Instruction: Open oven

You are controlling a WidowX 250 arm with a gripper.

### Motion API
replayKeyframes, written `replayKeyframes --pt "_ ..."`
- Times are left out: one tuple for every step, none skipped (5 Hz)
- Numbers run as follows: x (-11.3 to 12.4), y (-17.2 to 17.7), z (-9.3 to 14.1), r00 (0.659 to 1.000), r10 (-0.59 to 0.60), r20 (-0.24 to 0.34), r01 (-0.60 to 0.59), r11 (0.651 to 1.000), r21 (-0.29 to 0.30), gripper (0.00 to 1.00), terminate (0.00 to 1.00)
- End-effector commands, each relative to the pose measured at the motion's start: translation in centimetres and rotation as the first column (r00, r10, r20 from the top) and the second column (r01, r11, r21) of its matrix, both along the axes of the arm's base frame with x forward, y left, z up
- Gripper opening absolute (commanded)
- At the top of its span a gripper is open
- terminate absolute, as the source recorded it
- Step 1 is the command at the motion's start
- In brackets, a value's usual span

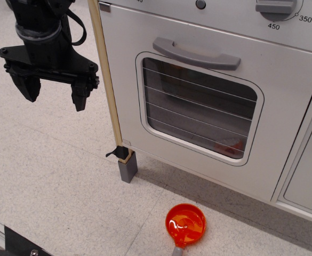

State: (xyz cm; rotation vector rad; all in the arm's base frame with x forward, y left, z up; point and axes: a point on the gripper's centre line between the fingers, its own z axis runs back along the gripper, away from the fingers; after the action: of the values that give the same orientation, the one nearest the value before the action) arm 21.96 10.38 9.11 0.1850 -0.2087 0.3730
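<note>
The oven (145, 69) is a large white-grey toy unit filling the upper right of the view. Its door is shut, with a grey bar handle (196, 54) above a rounded window (198, 109) crossed by wire lines. A temperature dial (277, 7) marked 350 and 450 sits above the door. My black gripper (55, 92) hangs at the upper left, left of the oven's wooden edge strip and apart from the door. Its two fingers (80, 96) are spread with nothing between them.
A wooden strip (108, 80) runs down the oven's left edge to a grey foot (128, 167). An orange translucent ladle (185, 225) lies on the speckled floor below the door. A plain white cabinet door (310, 170) stands at the right. Something red shows inside the oven (231, 148).
</note>
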Motion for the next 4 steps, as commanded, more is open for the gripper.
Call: replayKeyframes --pt "0.0 0.0 0.0 1.000 0.000 0.000 0.000 1.000 0.000 1.00 0.00" --pt "2.2 -1.1 1.3 0.973 0.223 0.057 -0.217 0.971 -0.097 1.00 0.00" --pt "6.1 -2.1 1.6 0.883 0.459 0.096 -0.439 0.881 -0.177 1.00 0.00" --pt "9.8 -2.0 2.0 0.738 0.668 0.099 -0.631 0.734 -0.252 1.00 0.00"
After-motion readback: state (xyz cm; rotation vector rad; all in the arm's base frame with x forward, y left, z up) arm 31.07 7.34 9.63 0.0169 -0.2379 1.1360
